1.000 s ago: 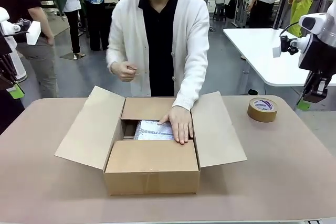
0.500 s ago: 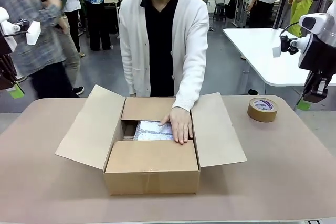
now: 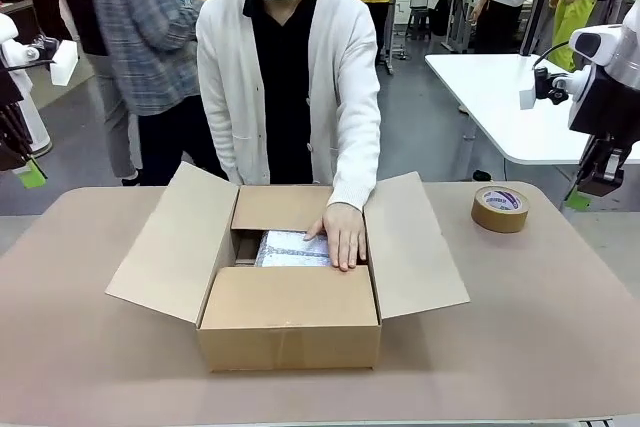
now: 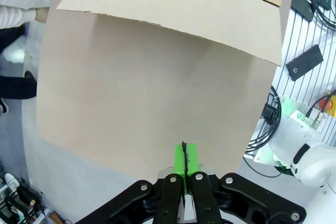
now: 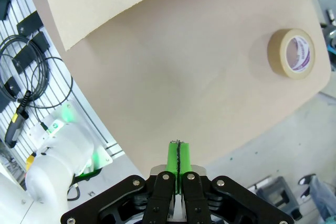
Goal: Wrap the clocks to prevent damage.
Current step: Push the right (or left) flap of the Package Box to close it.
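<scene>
Inside the box (image 3: 290, 317): wrapped bundle (image 3: 288, 247) under the person's hand (image 3: 345, 235)
Right of box: tape roll (image 3: 500, 208)
Left gripper (image 4: 184, 153): pressed together, empty
Right gripper (image 5: 179, 153): pressed together, empty

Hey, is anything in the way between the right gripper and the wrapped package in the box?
Yes. The person's hand rests on the wrapped package, and the open cardboard flap on that side splays out between it and the shut right gripper. A tape roll sits on the table beside the flap.
</scene>
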Tool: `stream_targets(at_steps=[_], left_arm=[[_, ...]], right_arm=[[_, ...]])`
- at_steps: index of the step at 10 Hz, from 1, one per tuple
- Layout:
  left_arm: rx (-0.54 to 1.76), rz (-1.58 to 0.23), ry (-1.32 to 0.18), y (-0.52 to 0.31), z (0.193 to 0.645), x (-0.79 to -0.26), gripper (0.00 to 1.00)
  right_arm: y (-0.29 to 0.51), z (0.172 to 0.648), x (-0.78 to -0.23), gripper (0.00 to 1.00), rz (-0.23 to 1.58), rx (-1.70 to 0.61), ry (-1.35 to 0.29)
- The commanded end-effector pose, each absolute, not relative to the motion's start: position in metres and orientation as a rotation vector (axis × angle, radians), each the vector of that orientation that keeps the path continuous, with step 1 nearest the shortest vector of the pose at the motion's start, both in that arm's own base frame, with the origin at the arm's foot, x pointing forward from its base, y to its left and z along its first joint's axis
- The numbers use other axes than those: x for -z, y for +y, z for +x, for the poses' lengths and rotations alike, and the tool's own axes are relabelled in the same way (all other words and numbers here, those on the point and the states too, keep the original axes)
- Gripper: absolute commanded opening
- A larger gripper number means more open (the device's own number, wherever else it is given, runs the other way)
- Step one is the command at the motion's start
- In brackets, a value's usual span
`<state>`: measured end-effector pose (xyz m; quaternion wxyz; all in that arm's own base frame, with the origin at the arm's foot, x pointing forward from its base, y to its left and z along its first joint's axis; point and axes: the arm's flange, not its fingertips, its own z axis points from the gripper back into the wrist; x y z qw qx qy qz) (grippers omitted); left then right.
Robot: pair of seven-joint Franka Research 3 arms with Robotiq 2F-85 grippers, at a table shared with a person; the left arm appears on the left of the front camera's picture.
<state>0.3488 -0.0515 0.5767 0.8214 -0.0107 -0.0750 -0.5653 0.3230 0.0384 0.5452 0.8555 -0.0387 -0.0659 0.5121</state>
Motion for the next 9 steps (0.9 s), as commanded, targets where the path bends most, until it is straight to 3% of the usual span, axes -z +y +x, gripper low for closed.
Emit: stream_targets(at_steps=[1,5,6,7,9], left_arm=[[1.207,-0.015,-0.159,-0.052,0.349,-0.578,0.01],[1.203,-0.023,-0.160,-0.052,0.349,-0.577,0.01],[1.390,-0.307,-0.296,-0.030,0.363,-0.571,0.01],[1.502,-0.453,-0.485,-0.006,0.380,-0.562,0.01],[1.501,-0.597,-0.670,0.038,0.387,-0.506,0.01]], right_arm=[[0.039,0.324,-0.545,0.01,-0.081,-1.077,-0.148],[0.039,0.324,-0.545,0.01,-0.081,-1.077,-0.148],[0.039,0.324,-0.545,0.01,-0.081,-1.077,-0.148],[0.039,0.324,-0.545,0.01,-0.081,-1.077,-0.148],[0.039,0.324,-0.545,0.01,-0.081,-1.077,-0.148]])
